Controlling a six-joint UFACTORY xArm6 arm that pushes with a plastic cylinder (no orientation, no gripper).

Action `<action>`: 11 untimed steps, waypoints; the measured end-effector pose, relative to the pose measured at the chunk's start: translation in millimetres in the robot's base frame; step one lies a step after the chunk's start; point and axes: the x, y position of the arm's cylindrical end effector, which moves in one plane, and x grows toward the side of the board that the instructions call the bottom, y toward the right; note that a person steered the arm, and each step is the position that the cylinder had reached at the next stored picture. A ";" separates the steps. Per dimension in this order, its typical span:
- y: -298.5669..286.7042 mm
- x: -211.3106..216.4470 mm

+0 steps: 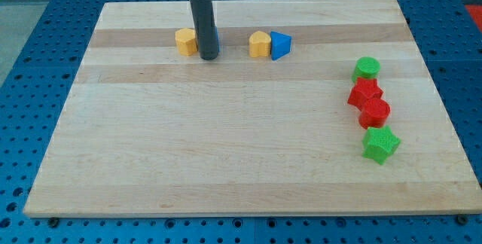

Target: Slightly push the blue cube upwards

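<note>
Standing at the tabletop's [226, 154] far side, our tip [208, 57] hides most of the blue cube [217, 41], which peeks out right and slightly beyond; we carry no hand.

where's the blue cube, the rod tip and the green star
blue cube [217, 39]: camera view, the blue sliver showing at the rod's right edge
my tip [208, 57]: camera view, the rod's very bottom end
green star [380, 144]: camera view, middle of its top face
</note>
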 end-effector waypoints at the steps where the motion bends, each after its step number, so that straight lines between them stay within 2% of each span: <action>1: 0.0 -0.5; 3: -0.1 10.1; 5: -60.4 44.2; 6: -86.3 44.3; 7: -64.9 65.8; 9: 68.0 126.6; 10: 155.5 100.1; 11: 198.3 18.2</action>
